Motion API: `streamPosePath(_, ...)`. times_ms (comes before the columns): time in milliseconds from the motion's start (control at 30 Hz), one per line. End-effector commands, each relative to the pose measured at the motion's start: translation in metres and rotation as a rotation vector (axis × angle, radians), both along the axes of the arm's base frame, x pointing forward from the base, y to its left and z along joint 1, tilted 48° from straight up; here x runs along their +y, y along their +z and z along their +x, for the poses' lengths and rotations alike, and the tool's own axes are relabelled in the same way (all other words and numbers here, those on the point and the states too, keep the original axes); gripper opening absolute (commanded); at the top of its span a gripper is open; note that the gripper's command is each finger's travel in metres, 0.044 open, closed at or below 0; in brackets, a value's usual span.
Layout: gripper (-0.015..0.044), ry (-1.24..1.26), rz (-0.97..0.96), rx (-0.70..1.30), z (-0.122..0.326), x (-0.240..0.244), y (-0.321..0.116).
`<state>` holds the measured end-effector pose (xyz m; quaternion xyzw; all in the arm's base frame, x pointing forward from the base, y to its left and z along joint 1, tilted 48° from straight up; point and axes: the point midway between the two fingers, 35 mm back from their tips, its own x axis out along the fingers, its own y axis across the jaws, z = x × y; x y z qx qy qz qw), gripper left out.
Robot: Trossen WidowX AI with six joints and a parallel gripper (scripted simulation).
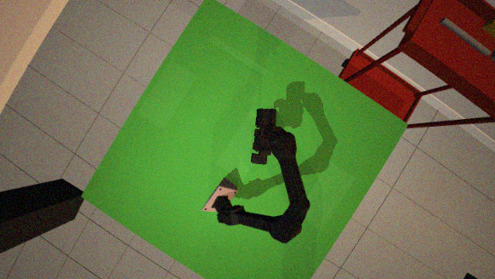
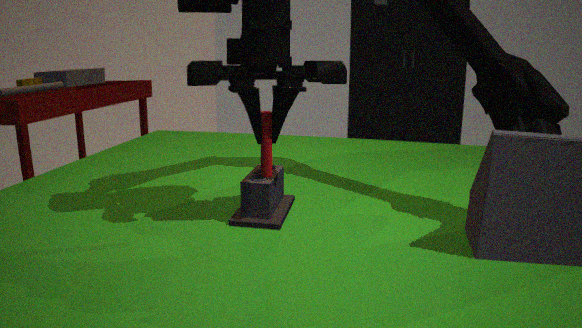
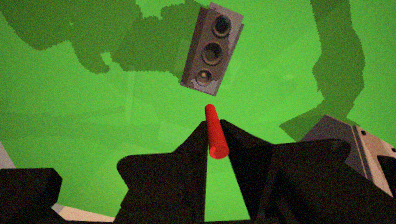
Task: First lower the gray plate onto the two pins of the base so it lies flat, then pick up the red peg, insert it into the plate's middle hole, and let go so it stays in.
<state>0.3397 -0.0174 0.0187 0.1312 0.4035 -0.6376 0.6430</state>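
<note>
Red peg [image 2: 266,145] is hanging upright, pinched between the closed gripper [image 2: 266,137], its lower end dipping behind the rim of the gray plate [image 2: 262,190], so contact is hard to judge. Wrist view is showing the plate's three holes [image 3: 212,52] beyond the peg tip; from above, the arm [image 1: 293,179] is hiding plate and peg.

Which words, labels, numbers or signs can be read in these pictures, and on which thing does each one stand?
None: no readable text shows in any view.
Plate: only three holes, no marks.
Peg, held in the end effector: plain red.
Red table and the things on it: no visible lettering.
</note>
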Motion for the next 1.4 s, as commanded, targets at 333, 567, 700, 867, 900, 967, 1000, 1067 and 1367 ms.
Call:
streamPosePath(333, 0.0, 0.003, -0.016, -0.011, 0.013, -0.032, 0.034)
streamPosePath(567, 0.0, 0.001, -0.025, -0.01, 0.016, -0.046, 0.046)
streamPosePath(700, 0.0, 0.001, -0.025, -0.01, 0.016, -0.046, 0.046)
streamPosePath(867, 0.0, 0.001, -0.025, -0.01, 0.016, -0.046, 0.046)
streamPosePath(900, 0.0, 0.001, -0.025, -0.01, 0.016, -0.046, 0.046)
streamPosePath(967, 0.0, 0.001, -0.025, -0.01, 0.016, -0.046, 0.046)
streamPosePath(1000, 0.0, 0.001, -0.025, -0.01, 0.016, -0.046, 0.046)
streamPosePath(1067, 0.0, 0.001, -0.025, -0.01, 0.016, -0.046, 0.046)
streamPosePath(1367, 0.0, 0.001, -0.025, -0.01, 0.015, -0.045, 0.044)
